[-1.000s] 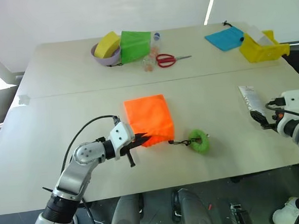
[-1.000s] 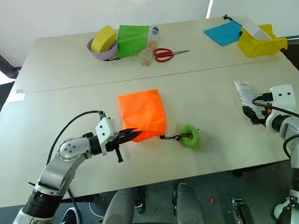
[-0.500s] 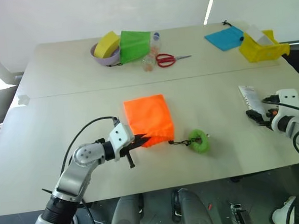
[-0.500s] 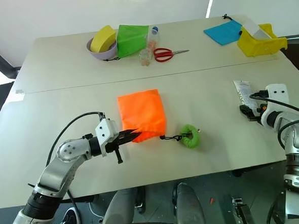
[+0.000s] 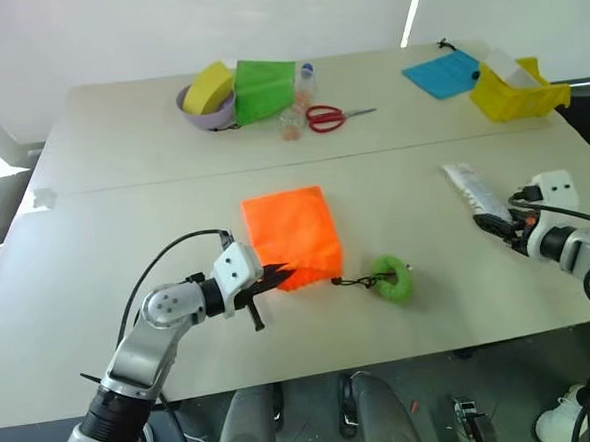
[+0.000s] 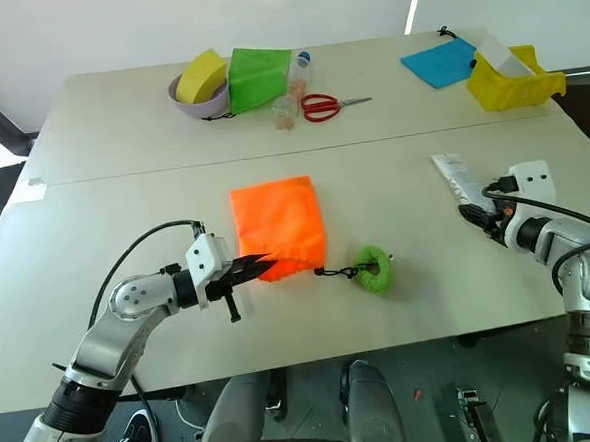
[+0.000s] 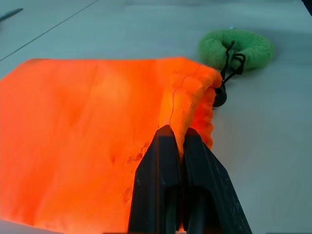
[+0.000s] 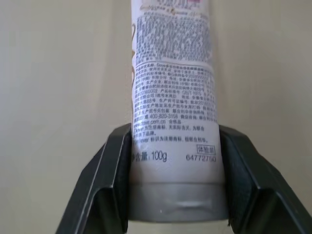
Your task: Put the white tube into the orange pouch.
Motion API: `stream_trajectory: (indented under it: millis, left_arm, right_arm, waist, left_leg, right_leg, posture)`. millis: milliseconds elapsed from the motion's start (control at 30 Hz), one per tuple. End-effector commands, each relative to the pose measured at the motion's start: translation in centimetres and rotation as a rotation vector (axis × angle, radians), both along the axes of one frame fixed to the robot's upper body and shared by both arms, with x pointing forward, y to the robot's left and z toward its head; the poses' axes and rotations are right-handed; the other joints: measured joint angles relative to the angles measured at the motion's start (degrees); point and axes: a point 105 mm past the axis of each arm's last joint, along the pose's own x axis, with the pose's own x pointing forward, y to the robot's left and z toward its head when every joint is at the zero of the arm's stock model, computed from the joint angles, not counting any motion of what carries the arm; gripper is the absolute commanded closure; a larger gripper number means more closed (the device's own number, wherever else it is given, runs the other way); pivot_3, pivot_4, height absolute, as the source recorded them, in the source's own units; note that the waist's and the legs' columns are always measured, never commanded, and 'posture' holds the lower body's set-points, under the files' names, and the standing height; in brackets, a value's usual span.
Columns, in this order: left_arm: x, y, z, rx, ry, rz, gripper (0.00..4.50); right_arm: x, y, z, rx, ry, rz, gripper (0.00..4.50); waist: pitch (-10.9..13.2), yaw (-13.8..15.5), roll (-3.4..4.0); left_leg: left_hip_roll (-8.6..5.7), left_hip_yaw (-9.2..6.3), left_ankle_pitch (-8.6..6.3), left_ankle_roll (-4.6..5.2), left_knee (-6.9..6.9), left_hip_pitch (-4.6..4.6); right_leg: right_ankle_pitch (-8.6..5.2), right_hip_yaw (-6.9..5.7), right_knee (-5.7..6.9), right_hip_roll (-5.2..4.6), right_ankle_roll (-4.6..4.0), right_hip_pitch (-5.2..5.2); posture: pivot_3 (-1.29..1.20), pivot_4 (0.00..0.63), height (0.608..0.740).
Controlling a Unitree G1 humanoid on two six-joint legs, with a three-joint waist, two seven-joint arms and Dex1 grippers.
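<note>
- Reaching in from the lower left of the head view, the left arm is bent at the elbow, with its forearm pointing right and slightly up the table toward the orange pouch (image 5: 292, 236).
- The left gripper (image 5: 278, 274) has its two black fingers pressed together on the pouch's gathered near edge; the wrist view shows orange fabric pinched between the pads (image 7: 165, 156).
- The pouch lies flat near the middle of the table (image 5: 125, 221), with its black cord (image 5: 354, 279) running right to the green pompom (image 5: 393, 278), which lies on the tabletop just beside the pouch's near right corner.
- Along the far edge, from left to right, sit a purple bowl (image 5: 208, 114) holding a yellow sponge (image 5: 210, 87), a green pouch (image 5: 266, 89), red-handled scissors (image 5: 331, 117), a blue pouch (image 5: 445, 74) and a yellow bin (image 5: 516, 95).
- At the right edge, the right arm comes in low, its wrist angled left and away.
- The right gripper (image 5: 499, 220) has its fingers partly apart, one on each side of the white tube (image 5: 477, 191), gripping its capped end; the wrist view shows both pads (image 8: 114, 165) against the tube's sides.
- The tube extends from the gripper up and to the left, well apart from the orange pouch.
</note>
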Motion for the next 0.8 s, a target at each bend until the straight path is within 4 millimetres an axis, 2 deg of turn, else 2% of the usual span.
stream_trajectory:
  millis: [33, 100, 233, 367, 433, 633, 800]
  left_arm:
    - [-0.1, -0.1, 1.2, -0.014, -0.049, -0.019, 4.50]
    - [0.0, -0.1, 1.2, -0.007, -0.053, -0.022, 4.50]
    - [0.7, 0.1, 2.2, -0.014, -0.087, -0.006, 4.50]
    - [0.6, -0.1, 2.3, -0.016, -0.087, -0.020, 4.50]
    - [0.6, -0.1, 2.4, -0.018, -0.087, -0.025, 4.50]
    - [0.4, -0.2, 2.7, -0.022, -0.100, -0.038, 4.50]
    - [0.4, -0.1, 3.2, -0.037, -0.104, -0.041, 4.50]
  right_arm:
    - [-3.6, 5.3, 3.6, 0.067, -0.065, 0.332, 2.67]
    - [-5.3, 6.7, 3.6, 0.083, -0.049, 0.418, 2.67]
    - [-10.5, 9.4, 2.8, 0.108, 0.094, 0.655, 2.67]
    - [-13.0, 11.8, 1.9, 0.097, 0.170, 0.784, 2.67]
    - [-13.0, 12.7, 1.2, 0.079, 0.166, 0.792, 2.67]
    - [-11.1, 14.3, -1.7, -0.053, 0.120, 0.745, 2.67]
    - [-10.7, 15.0, -3.5, -0.111, 0.112, 0.753, 2.67]
  waist:
    - [0.00, 0.12, 0.00]
    - [0.00, 0.20, -0.01]
    - [0.00, 0.13, -0.01]
    - [-0.01, -0.10, 0.00]
    - [-0.01, -0.11, 0.00]
    - [-0.03, -0.02, -0.01]
    - [-0.05, 0.15, 0.01]
  left_leg:
    - [0.01, 0.00, 0.00, 0.00, 0.00, -0.02]
    - [0.03, -0.06, -0.01, -0.01, 0.01, -0.01]
    - [-0.02, 0.02, -0.11, -0.18, 0.11, -0.03]
    - [0.18, 0.04, -0.13, -0.20, 0.06, 0.01]
    - [0.32, 0.03, -0.13, -0.21, 0.00, 0.02]
    - [0.32, 0.07, -0.17, -0.27, -0.05, -0.11]
    - [0.20, 0.16, -0.12, -0.08, 0.10, -0.90]
  right_leg:
    - [0.00, 0.00, -0.01, 0.01, 0.00, -0.02]
    - [-0.01, -0.02, -0.03, 0.01, 0.00, 0.02]
    - [-0.02, -0.02, -0.14, -0.21, 0.00, 0.09]
    - [0.08, -0.01, -0.64, -0.18, 0.17, 0.22]
    - [0.16, -0.14, -0.89, -0.16, 0.17, 0.23]
    - [0.19, -0.15, -1.08, -0.20, 0.13, -0.15]
    - [0.60, -0.16, -0.94, -0.23, -0.08, -0.62]
  posture:
    - [0.00, 0.150, 0.740]
    - [0.00, 0.150, 0.740]
    - [0.00, 0.150, 0.740]
    - [0.00, 0.150, 0.740]
    - [0.00, 0.150, 0.740]
    - [0.00, 0.150, 0.740]
    - [0.00, 0.150, 0.740]
